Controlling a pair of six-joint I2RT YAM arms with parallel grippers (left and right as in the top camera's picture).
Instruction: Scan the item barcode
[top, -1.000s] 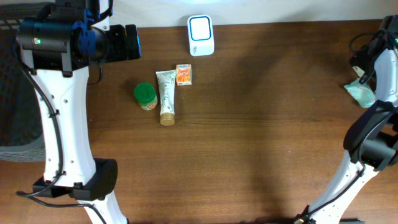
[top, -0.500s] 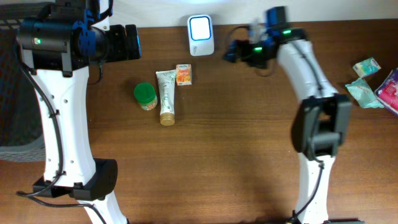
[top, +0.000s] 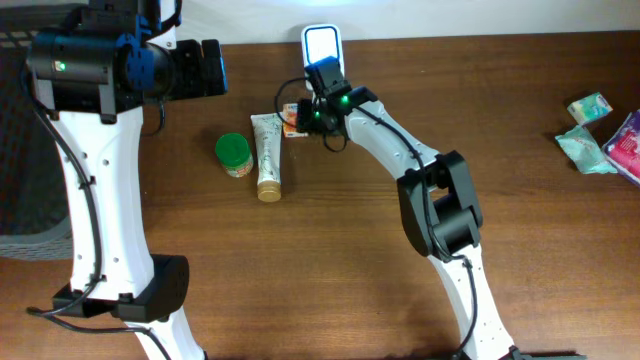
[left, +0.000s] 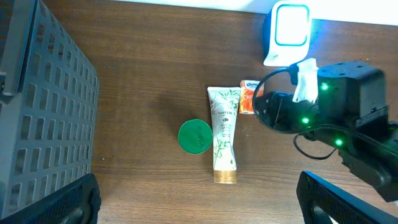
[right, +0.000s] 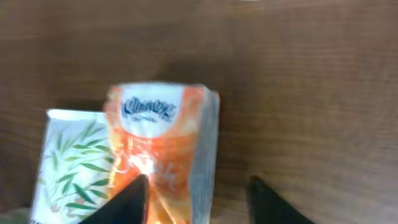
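The item, an orange tissue pack (right: 161, 137), lies on the brown table beside a white leaf-print tube (right: 71, 162). My right gripper (right: 199, 199) straddles the pack: its left finger rests over the orange face and its right finger stands on bare wood, a gap away from the pack's edge. From overhead the right gripper (top: 306, 117) covers only the right part of the pack (top: 291, 121). The white scanner (top: 322, 45) glows just behind it. High at the left, my left gripper (left: 199, 210) is wide open and holds nothing.
A green-lidded jar (top: 233, 155) stands left of the tube (top: 267, 155). A grey slatted basket (left: 37, 112) fills the left side. Other tissue packs (top: 588, 107) and a pink packet (top: 626, 140) lie at the far right edge.
My right arm swung from the far right edge across the table to the orange pack, and its jaws have narrowed. The left arm has not moved.
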